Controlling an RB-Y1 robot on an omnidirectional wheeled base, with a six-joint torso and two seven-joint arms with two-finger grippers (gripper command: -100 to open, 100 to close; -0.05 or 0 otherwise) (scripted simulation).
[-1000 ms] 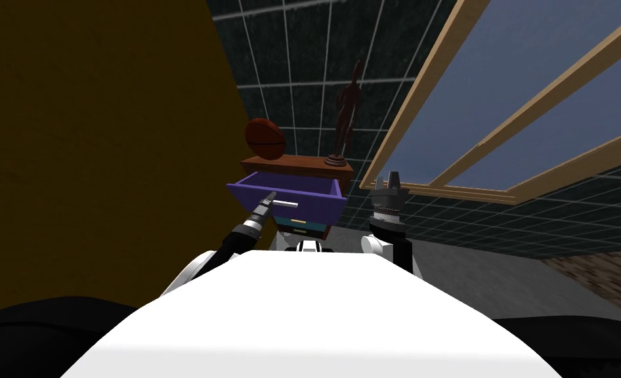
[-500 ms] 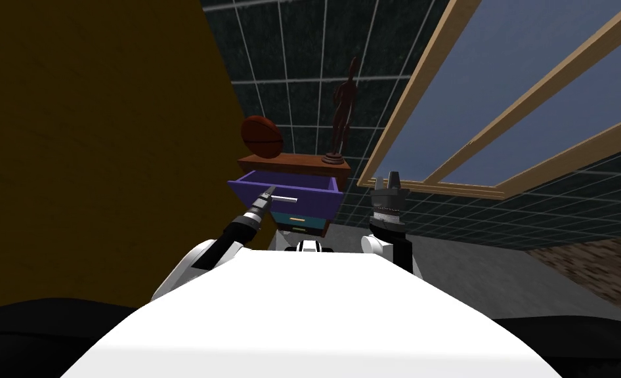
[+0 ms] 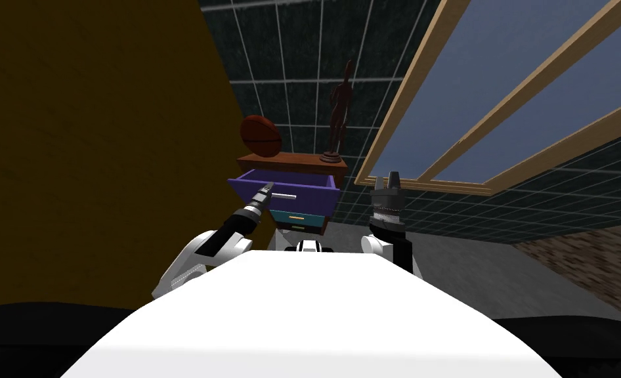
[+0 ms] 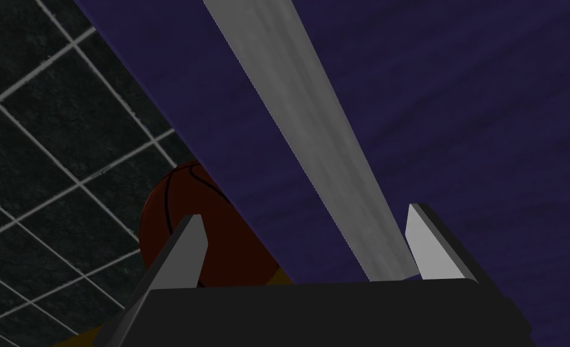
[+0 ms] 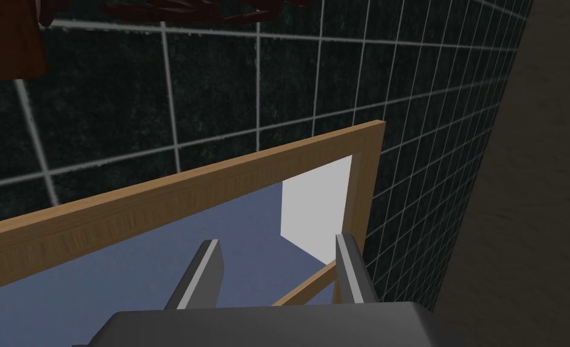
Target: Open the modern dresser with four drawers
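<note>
While the purple drawer (image 3: pixel 310 200) stands out, left claw (image 4: pixel 303 212) straddles its grey handle (image 4: pixel 302 120) unclenched; right claw (image 5: pixel 278 239) gapes.

Head camera peers steeply down and forward at the brown dresser (image 3: pixel 293 162), its purple top drawer (image 3: pixel 312 197) out. Left wrist camera's jammed right against that drawer front, looking along the grey bar handle (image 4: pixel 314 138); both views catch the brown basketball (image 3: pixel 260 136). Right wrist camera faces the wood-framed window (image 5: pixel 175 187).

Purple drawer (image 3: pixel 283 190), grey handle (image 4: pixel 314 144)
</note>
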